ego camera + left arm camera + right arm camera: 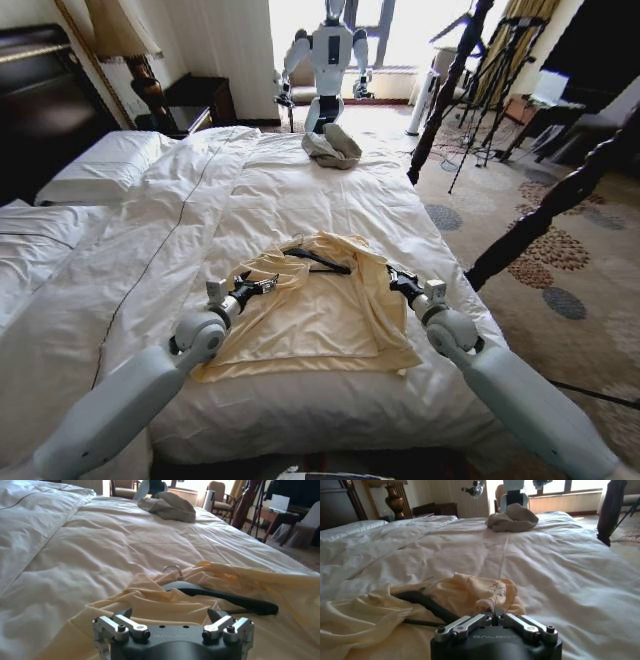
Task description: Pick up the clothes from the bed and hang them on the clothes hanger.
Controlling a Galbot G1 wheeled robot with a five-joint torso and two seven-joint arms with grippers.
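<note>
Bed (300,190): one top (320,320), one hanger (322,261).

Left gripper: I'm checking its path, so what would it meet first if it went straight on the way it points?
Probably the cream top bunched ahead of the open left gripper, then the hanger.

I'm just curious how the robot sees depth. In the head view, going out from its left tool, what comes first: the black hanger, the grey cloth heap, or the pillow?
Starting from the left tool, which sits open over the yellow top:
1. Black hanger, just beyond, lying on the top.
2. Pillow, far off to the left.
3. Grey cloth heap, at the far edge of the bed.
</note>
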